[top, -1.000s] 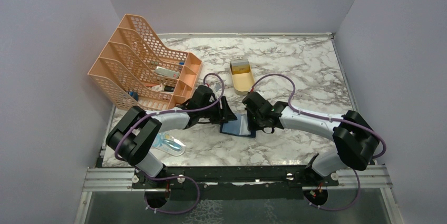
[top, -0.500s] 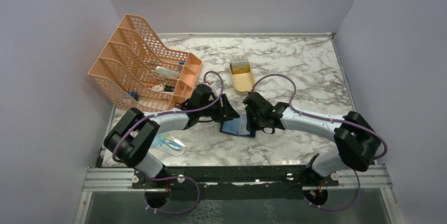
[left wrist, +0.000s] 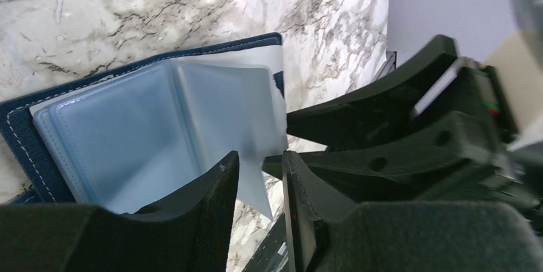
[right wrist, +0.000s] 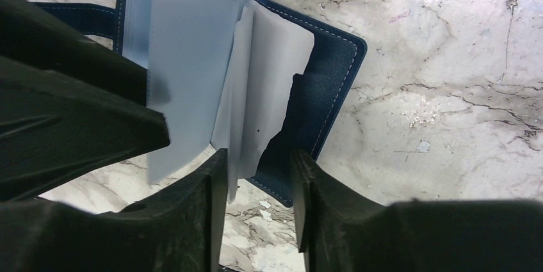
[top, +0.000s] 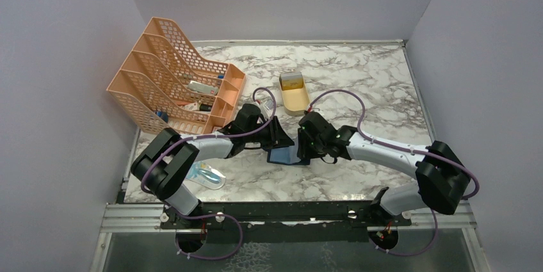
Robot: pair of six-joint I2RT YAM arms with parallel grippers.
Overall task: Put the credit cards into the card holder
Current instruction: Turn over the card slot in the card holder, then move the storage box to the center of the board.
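Note:
The navy card holder (top: 285, 155) lies open on the marble between my two grippers, its translucent sleeves (left wrist: 128, 137) fanned up. My left gripper (top: 280, 137) reaches in from the left. In the left wrist view its jaws (left wrist: 259, 157) stand narrowly apart, with the corner of one sleeve loose between them. My right gripper (top: 301, 147) comes from the right and is open (right wrist: 259, 153), a sleeve edge (right wrist: 240, 125) beside one finger and the navy cover (right wrist: 330, 80) under the gap. A yellow-gold credit card (top: 291, 81) stands in the far end of the tan tray (top: 297, 102).
An orange mesh file rack (top: 173, 86) with small items fills the back left. A blue-patterned packet (top: 206, 175) lies near the left arm's base. Grey walls close in the marble table on three sides.
My right gripper has gone from shut to open over the holder's right side. The left gripper has slid right toward the holder, its jaws narrowing around a sleeve corner.

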